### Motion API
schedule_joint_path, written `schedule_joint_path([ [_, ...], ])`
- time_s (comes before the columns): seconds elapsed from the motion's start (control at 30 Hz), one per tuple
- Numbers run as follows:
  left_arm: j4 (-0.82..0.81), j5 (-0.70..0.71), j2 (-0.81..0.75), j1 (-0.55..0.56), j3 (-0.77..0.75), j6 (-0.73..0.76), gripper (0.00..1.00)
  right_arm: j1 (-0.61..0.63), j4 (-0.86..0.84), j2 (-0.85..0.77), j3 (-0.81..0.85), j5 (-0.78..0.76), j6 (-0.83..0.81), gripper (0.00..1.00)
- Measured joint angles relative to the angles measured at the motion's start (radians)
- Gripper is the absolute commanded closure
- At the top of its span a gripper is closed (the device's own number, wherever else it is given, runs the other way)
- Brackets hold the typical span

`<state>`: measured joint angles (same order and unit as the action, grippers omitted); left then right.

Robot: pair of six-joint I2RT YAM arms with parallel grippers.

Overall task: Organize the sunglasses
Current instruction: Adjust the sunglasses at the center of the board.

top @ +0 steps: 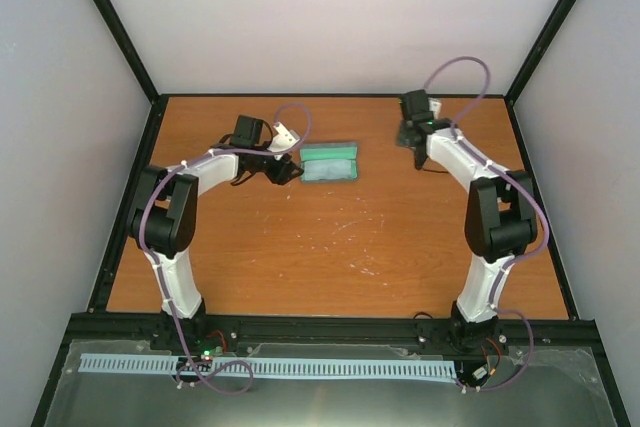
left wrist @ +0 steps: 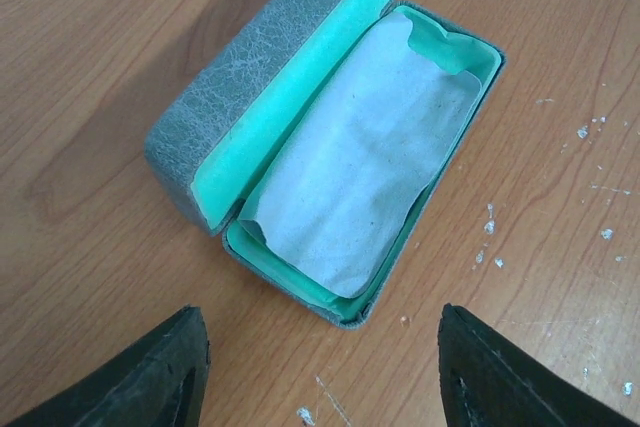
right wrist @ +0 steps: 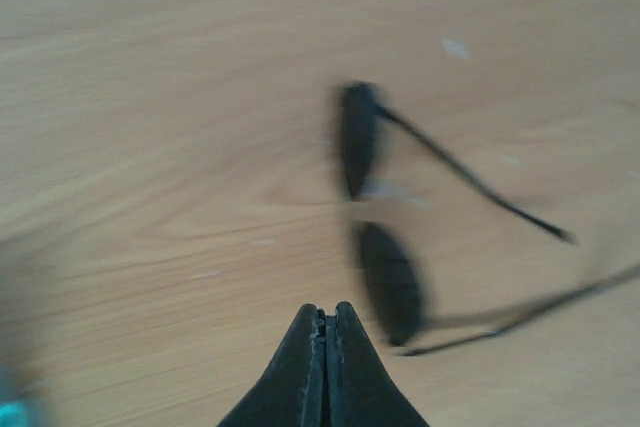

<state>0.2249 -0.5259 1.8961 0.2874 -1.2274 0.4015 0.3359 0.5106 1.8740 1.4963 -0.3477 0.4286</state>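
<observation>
Two-lensed sunglasses [right wrist: 390, 282] lie just beside right tool [right wrist: 327, 313].

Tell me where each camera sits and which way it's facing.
Top external: above and behind the left arm and right arm, looking down on the table; both show.
Left wrist: on the left arm, looking down into the open case holding the cloth; the left gripper, open, shows.
Right wrist: on the right arm, facing the sunglasses; the right gripper, shut, shows.
Shared: the case, in top external and left wrist.
</observation>
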Motion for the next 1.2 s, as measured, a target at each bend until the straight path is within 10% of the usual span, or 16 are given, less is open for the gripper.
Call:
schedule_joint_path([
  [0.23,-0.019,0.005,-0.010,0.000,0.031,0.000,0.38,-0.190,0.045,0.013,-0.075,-0.019,0.017,0.97],
  [1.2,-0.034,0.022,-0.020,0.000,0.051,-0.004,0.38,-0.185,-0.035,0.203,-0.018,0.388,0.016,0.96],
])
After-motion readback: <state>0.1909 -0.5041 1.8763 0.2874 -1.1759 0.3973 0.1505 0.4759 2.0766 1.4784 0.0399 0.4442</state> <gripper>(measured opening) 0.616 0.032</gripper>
